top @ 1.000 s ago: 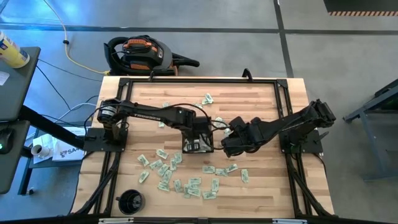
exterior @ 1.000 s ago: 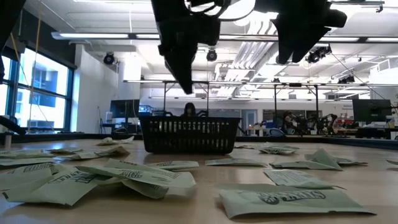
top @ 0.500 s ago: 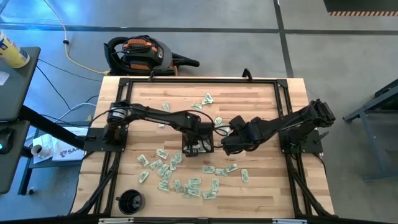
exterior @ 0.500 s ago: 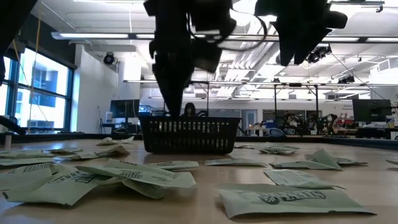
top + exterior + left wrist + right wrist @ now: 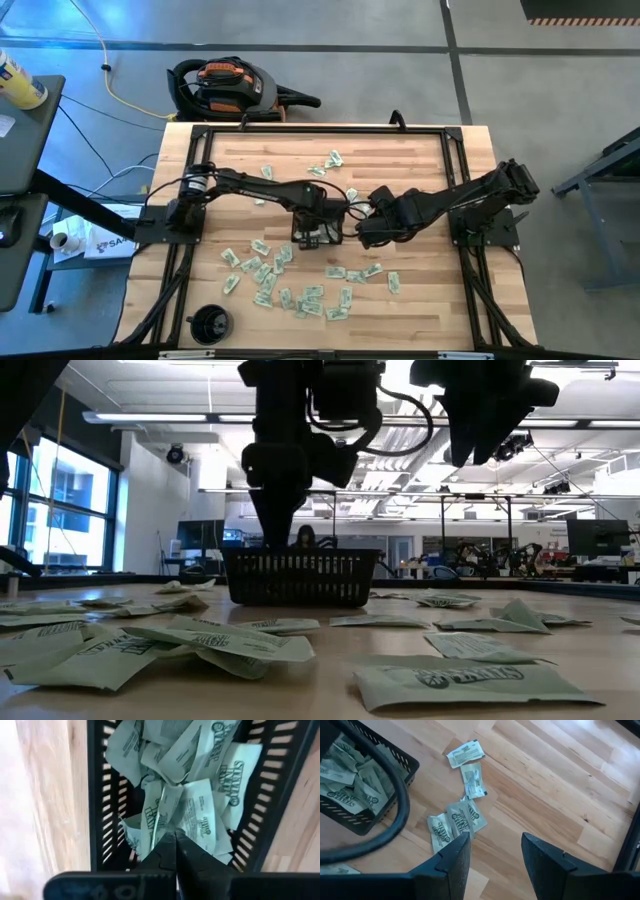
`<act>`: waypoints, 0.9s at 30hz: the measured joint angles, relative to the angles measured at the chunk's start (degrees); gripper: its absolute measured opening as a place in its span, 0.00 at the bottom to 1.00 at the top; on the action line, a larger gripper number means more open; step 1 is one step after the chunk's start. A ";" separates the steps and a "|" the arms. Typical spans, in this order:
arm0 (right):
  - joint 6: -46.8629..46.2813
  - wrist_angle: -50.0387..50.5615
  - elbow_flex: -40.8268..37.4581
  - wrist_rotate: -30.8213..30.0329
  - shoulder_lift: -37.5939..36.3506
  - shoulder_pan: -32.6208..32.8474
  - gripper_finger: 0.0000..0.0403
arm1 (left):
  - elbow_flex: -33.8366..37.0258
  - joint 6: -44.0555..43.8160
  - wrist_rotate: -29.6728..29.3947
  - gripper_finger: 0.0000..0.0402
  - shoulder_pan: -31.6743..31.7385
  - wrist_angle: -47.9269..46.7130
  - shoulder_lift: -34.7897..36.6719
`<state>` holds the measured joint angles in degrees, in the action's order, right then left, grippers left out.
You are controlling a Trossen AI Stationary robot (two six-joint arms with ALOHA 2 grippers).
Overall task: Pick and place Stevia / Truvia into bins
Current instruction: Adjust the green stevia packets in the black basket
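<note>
Right now your left gripper (image 5: 175, 836) is reaching down into the black tray (image 5: 317, 229) at the middle of the table (image 5: 420, 160), its fingers pinched together with nothing between them, the tips sitting on the pile of sachets (image 5: 197, 815) already filling the tray. Your right gripper (image 5: 492, 851) is hanging just beside the tray, fingers spread partway and holding nothing, above a few loose sachets (image 5: 465, 817) on the wood. Many more sachets (image 5: 270, 275) are lying scattered across the near side of the table, with a few (image 5: 330, 160) beyond the tray.
</note>
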<state>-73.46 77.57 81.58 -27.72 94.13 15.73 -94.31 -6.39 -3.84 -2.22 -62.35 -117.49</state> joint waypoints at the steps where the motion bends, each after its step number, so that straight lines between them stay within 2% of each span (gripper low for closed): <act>1: -0.01 0.01 0.00 -0.17 0.00 -0.02 0.42 | -0.37 -0.05 -0.55 0.11 -0.07 -0.11 0.00; 4: 0.00 -0.06 0.00 -0.51 0.00 -0.02 0.42 | -1.07 0.09 -2.52 0.11 -0.12 0.28 0.00; 8: -0.01 -0.04 0.00 -0.49 0.00 0.00 0.42 | 0.67 1.23 -2.19 0.05 0.80 2.56 -0.34; 12: 0.00 -0.02 0.00 -1.01 0.00 0.00 0.42 | 2.59 1.42 -2.49 0.05 2.44 2.69 -0.62; 17: -0.01 -0.06 0.00 -2.46 0.00 -0.02 0.42 | 4.22 1.01 -3.10 0.14 4.69 3.62 -0.59; 19: -0.01 -0.06 0.00 -2.60 0.00 -0.02 0.42 | 4.80 0.50 -3.10 0.15 5.11 4.39 -0.59; 27: -0.01 -0.06 0.00 -2.78 0.00 -0.02 0.42 | 5.25 0.13 -2.97 0.06 4.12 7.92 -0.59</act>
<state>-73.47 77.52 81.58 -30.50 94.13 15.70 -89.06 -6.26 -6.81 1.91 -54.44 -118.08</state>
